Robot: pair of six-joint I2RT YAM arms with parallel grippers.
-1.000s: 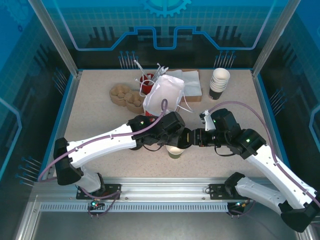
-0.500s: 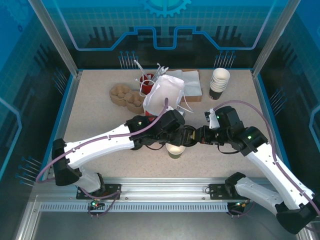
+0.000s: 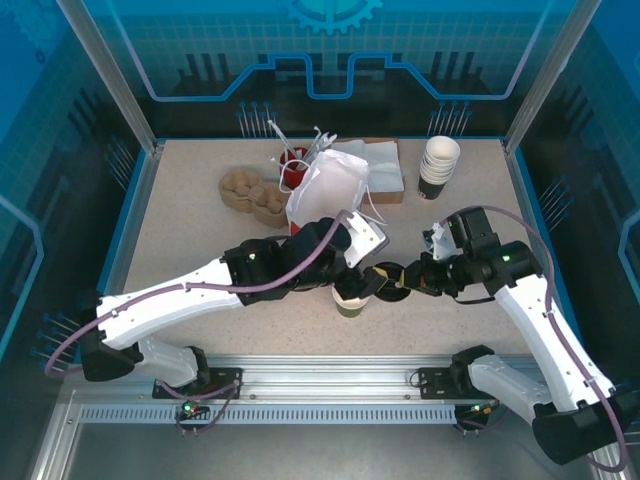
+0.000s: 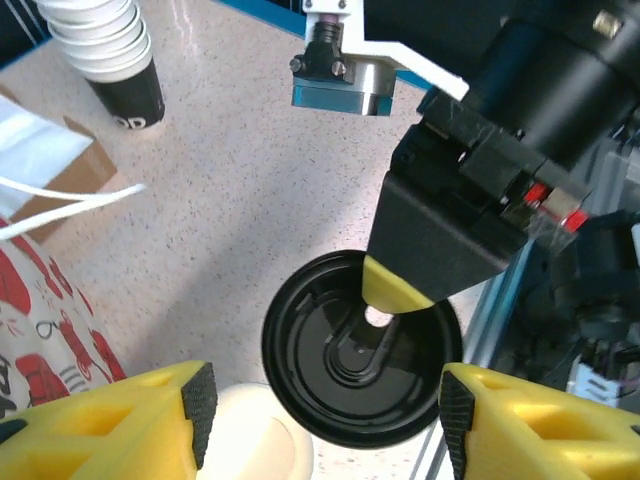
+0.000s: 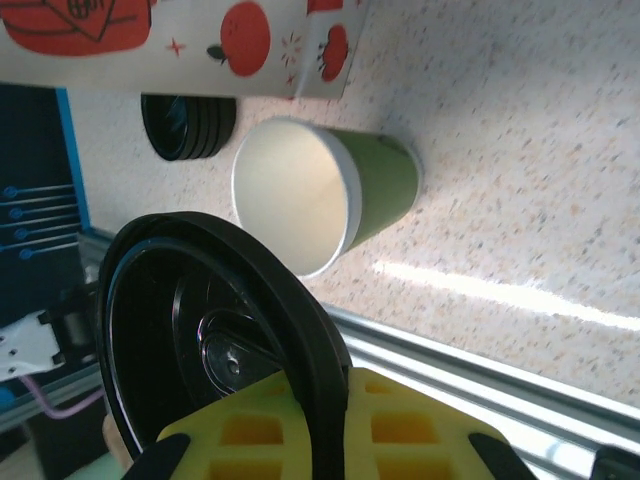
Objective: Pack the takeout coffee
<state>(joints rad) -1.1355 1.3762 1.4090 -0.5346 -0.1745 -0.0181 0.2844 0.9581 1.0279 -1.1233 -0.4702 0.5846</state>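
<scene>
While the cup [image 5: 325, 195] stands lidless on the worktop [image 3: 180, 230] near its front edge, the right end effector [image 5: 325, 405] is clamped on the black lid [image 5: 210, 340] just beside it, and the left end effector [image 4: 325, 400] gapes wide, empty. Lidding and bagging are not yet done. The red print on the bag [image 3: 325, 185] offers no legible words.

Setting: robotics lab test cell. Evidence: speckled tabletop [image 3: 180, 230] is boxed in by aluminium posts [image 3: 105, 75] and blue panels [image 3: 330, 50] printed with gear and circuit graphics. Two white robot arms [image 3: 170, 305] are bolted to a slotted metal rail [image 3: 330, 375] at the near edge, with cables running along them.
</scene>
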